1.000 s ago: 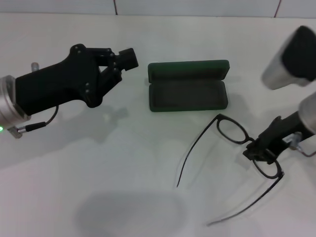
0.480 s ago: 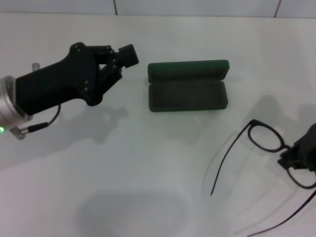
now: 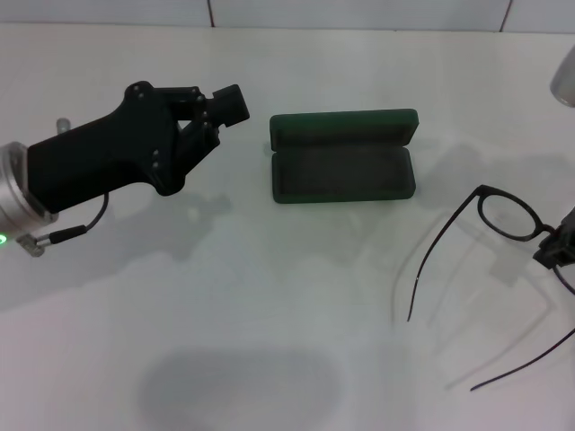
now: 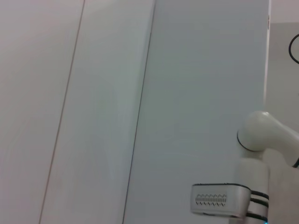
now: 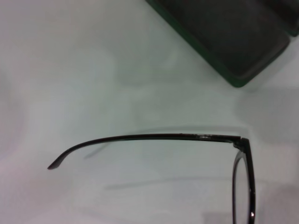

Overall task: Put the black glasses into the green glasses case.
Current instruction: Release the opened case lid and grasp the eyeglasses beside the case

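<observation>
The green glasses case lies open and empty at the table's middle, its lid folded back on the far side. The black glasses are at the far right with both temple arms spread open, held above the table so that shadows fall beneath them. My right gripper is shut on the frame near the bridge, at the head view's right edge. The right wrist view shows one temple arm and a corner of the case. My left gripper is shut and empty, hovering left of the case.
The white table carries nothing else in view. A white wall runs along the far edge. The left wrist view shows only wall panels and a white robot part.
My right gripper has carried the glasses to the right and farther from the case, toward the view's edge. The left arm and the case have not moved.
</observation>
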